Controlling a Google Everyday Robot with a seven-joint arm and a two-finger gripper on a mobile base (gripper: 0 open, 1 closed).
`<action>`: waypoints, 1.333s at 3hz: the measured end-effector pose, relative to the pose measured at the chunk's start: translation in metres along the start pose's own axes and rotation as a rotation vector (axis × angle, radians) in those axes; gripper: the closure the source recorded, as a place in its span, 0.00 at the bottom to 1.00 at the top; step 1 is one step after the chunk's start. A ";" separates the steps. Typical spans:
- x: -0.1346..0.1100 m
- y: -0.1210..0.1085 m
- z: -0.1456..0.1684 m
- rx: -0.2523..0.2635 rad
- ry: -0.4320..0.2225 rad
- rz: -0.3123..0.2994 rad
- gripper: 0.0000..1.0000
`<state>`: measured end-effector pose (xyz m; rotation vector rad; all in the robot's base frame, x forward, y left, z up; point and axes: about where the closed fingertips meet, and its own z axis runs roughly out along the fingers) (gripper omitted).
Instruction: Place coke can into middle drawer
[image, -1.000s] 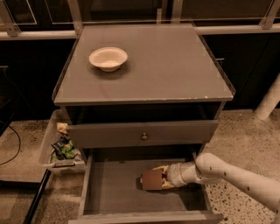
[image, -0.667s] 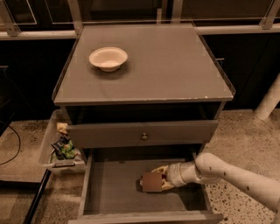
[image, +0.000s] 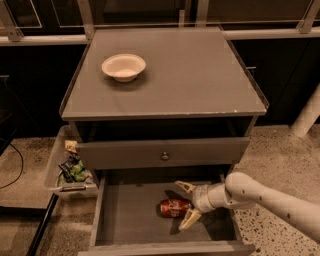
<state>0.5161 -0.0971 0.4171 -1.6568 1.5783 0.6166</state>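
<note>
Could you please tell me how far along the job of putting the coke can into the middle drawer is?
Done, it seems: the coke can lies on its side on the floor of the open middle drawer. In hand: the gripper sits inside the drawer at the can's end nearer the arm, jaws spread wide, not clamping it. Left: probably just lifting the arm out.
</note>
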 end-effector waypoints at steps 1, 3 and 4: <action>-0.029 0.004 -0.027 0.020 0.027 -0.082 0.00; -0.086 0.024 -0.118 0.063 0.078 -0.230 0.00; -0.089 0.026 -0.127 0.068 0.085 -0.238 0.00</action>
